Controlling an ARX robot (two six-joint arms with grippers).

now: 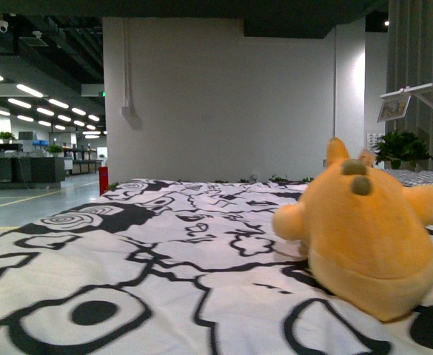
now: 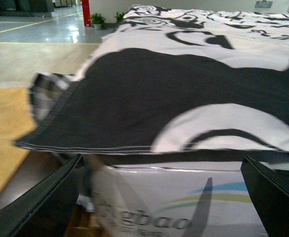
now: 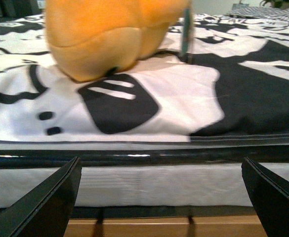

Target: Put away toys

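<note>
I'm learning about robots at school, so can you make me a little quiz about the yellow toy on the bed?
1. True or false: the plush toy sits on a black-and-white bedspread.
2. Which wrist camera shows the toy? A) left B) right C) neither
3. Fill in: the bumps on the toy's back are ____.

Key: 1 true. 2 B. 3 green.
</note>
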